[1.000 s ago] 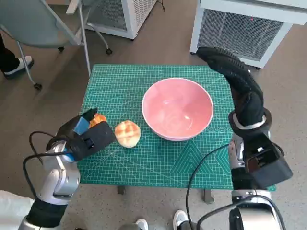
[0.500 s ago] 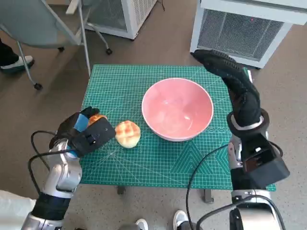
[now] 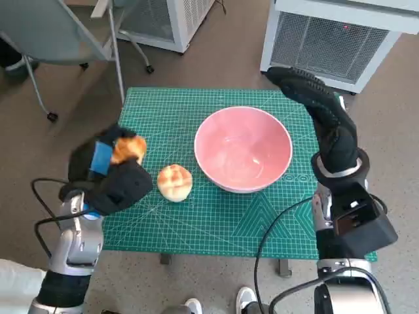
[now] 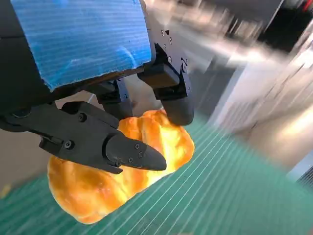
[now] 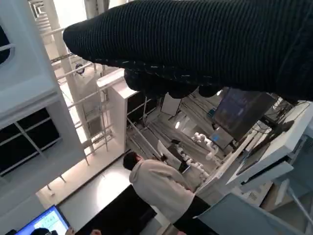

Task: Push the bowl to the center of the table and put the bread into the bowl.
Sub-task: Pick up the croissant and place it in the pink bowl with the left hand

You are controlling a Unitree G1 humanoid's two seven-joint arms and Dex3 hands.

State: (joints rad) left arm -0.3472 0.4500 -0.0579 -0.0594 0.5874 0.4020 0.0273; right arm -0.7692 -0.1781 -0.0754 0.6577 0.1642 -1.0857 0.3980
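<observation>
Bread [image 4: 117, 171] gripped by left robot hand [image 3: 105, 173]; no writing legible.

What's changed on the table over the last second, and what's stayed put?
The left robot hand, gripping the orange bread, has lifted it off the green mat and raised it slightly toward the far side. The round bun, the pink bowl and the raised right robot hand stayed as they were.
</observation>
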